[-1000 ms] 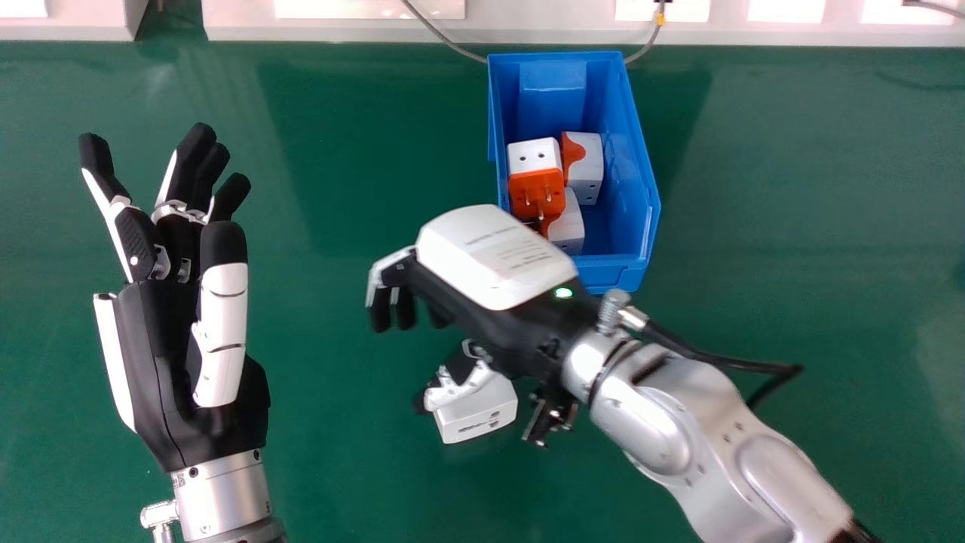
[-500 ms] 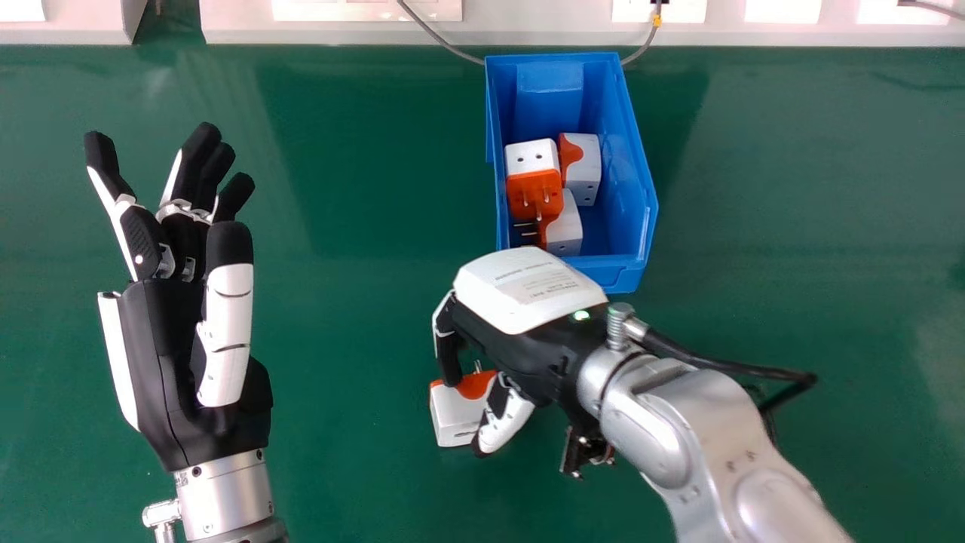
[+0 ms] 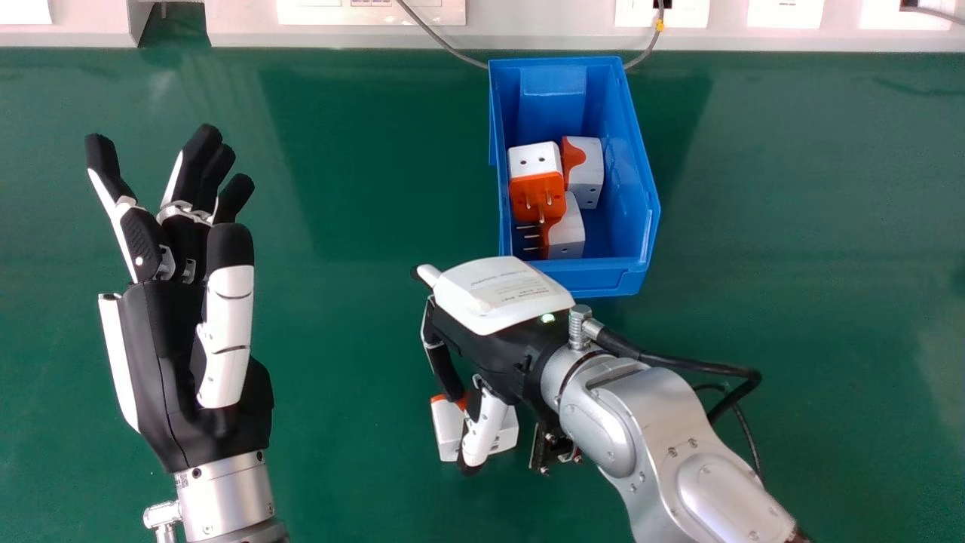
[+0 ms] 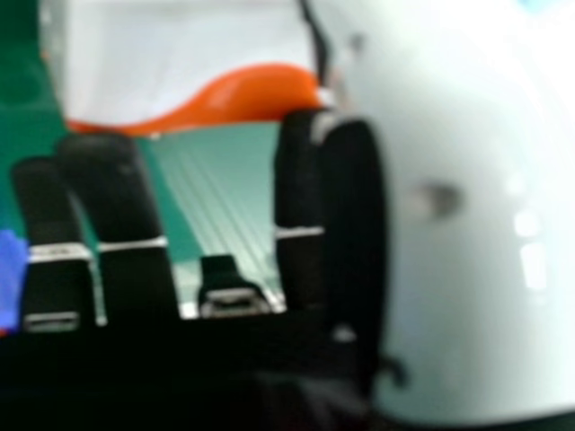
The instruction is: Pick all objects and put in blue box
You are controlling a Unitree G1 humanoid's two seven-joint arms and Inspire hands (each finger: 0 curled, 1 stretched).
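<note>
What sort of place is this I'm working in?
Probably a robotics lab or test workbench: there's a green work surface, a blue storage bin holding white-and-orange plug adapters, and a grey cable crossing the pale strip at the far edge.

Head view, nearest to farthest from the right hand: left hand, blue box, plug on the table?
From the right hand:
1. Plug on the table: just below its fingers, partly behind the thumb.
2. Blue box: just beyond it, toward the wall.
3. Left hand: well off to the left, across bare table.
</note>
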